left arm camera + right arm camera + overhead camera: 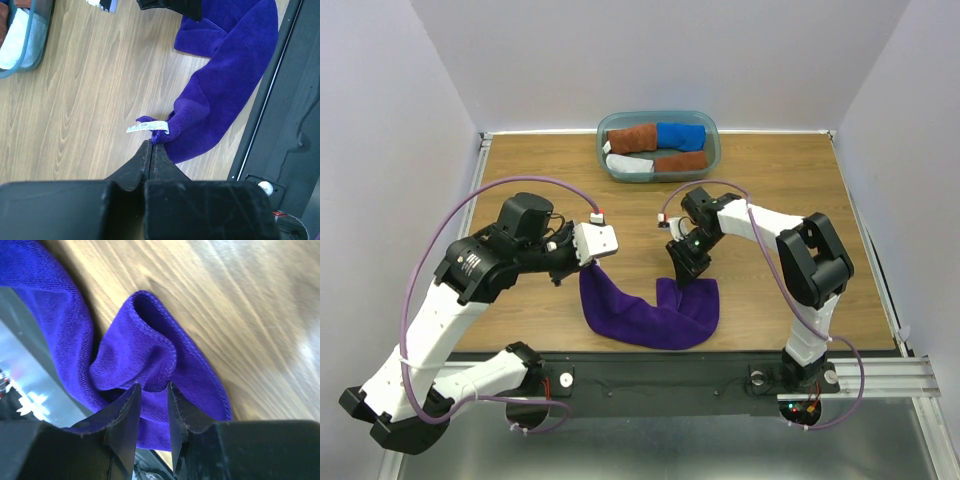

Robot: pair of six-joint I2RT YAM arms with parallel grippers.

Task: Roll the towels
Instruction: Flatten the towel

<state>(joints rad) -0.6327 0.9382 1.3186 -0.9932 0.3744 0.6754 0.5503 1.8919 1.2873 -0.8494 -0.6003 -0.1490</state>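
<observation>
Under left tool (592,263), purple towel (650,312) corner seen.

Teal-grey tub (660,114) — far edge of wooden table (790,185), pale walls (400,100)

Purple towel (650,310) with white tag (147,128); rust-brown towel (632,137), blue towel (680,135), grey towel (630,166) in teal tub (717,150)

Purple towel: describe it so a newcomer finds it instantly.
On the wooden table, look near the front edge between the left gripper and right gripper. The purple towel sags there unrolled, pinched by the left; the other towels sit rolled in the far tub.
</observation>
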